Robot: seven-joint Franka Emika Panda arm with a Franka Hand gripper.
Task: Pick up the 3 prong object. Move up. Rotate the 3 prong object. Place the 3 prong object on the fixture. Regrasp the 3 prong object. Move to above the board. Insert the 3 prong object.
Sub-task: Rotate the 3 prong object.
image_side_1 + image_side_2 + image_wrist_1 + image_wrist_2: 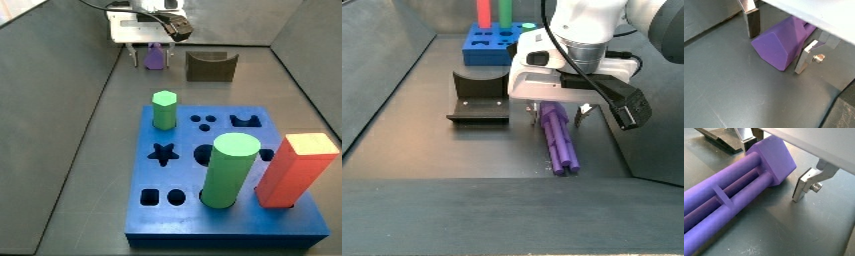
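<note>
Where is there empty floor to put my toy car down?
Bare floor lies between the board and the fixture, and along the board's left side. It is crowded where the gripper straddles the 3 prong object beside the fixture.

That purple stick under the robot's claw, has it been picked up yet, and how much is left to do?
Not yet lifted: the 3 prong object lies flat on the floor. In hand: the gripper straddles one end, fingers open, not touching. Left: grasp, lift, rotate, rest it on the empty fixture, regrasp, insert into the board.
</note>
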